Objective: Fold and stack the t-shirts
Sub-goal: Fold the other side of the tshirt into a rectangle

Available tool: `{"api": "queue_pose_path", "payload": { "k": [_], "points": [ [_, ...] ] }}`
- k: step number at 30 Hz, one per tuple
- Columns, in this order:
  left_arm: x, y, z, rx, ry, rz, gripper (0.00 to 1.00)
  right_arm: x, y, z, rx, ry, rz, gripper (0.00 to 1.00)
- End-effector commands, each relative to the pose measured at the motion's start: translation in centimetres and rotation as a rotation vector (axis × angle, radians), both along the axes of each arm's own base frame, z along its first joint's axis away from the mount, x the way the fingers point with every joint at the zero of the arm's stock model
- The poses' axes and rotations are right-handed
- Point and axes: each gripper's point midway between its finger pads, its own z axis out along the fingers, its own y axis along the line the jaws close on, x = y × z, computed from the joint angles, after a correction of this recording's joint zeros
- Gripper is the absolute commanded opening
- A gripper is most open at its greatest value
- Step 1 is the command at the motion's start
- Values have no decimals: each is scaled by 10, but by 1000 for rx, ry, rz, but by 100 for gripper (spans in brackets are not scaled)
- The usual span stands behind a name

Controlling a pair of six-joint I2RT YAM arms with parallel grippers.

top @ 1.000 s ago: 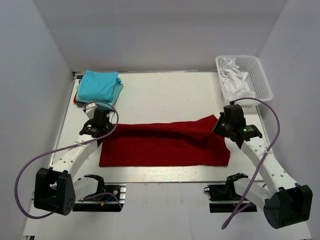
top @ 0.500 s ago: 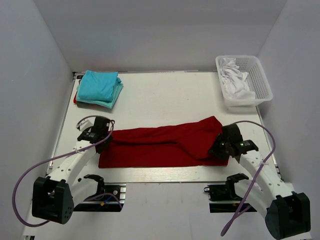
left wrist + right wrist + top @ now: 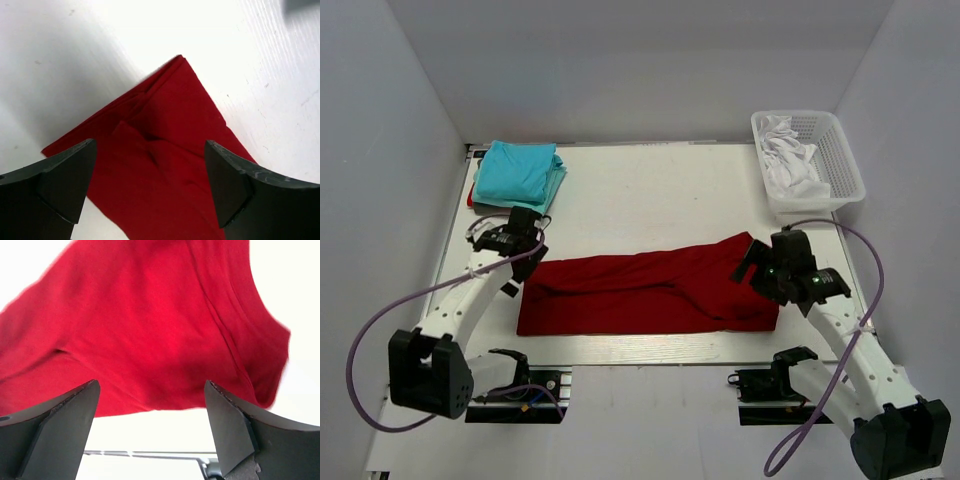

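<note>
A dark red t-shirt (image 3: pixel 640 295) lies folded lengthwise as a long band across the near half of the table. Hanging over its left end, my left gripper (image 3: pixel 523 248) is open; in the left wrist view the shirt's corner (image 3: pixel 165 145) lies below the spread gripper (image 3: pixel 150 187), apart from it. My right gripper (image 3: pixel 754 268) is open above the shirt's right end; in the right wrist view the cloth's edge (image 3: pixel 150 330) lies beyond the empty gripper (image 3: pixel 150 432). Folded turquoise t-shirts (image 3: pixel 518 174) are stacked at the far left corner.
A white mesh basket (image 3: pixel 840 150) holding white cloth (image 3: pixel 788 160) stands at the far right corner. The table's near edge, a metal rail (image 3: pixel 620 350), runs just below the red shirt. Grey walls close in both sides and the back.
Both grippers lowered the cloth they held a little toward the near side, then opened, let go and lifted back off the cloth.
</note>
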Motion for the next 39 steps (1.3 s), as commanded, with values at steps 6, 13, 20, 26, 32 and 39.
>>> {"api": "queue_pose_path", "payload": {
  "k": [6,13,20,26,32,39],
  "points": [
    [-32,-24,-37,-144,147,-85,95,30,12,30,16,-125,83,90],
    [-19,-35,-42,-211,62,-76,85,33,15,19,17,-103,95,90],
    [-7,-31,-58,-172,115,-39,57,32,22,20,52,-99,117,90],
    [17,-21,-31,-108,45,-8,4,31,23,18,60,-99,118,90],
    [53,-13,2,-2,-7,-48,0,25,32,-15,91,-70,170,90],
    [96,-26,15,19,-127,-212,0,20,47,-42,147,-33,247,90]
  ]
}}
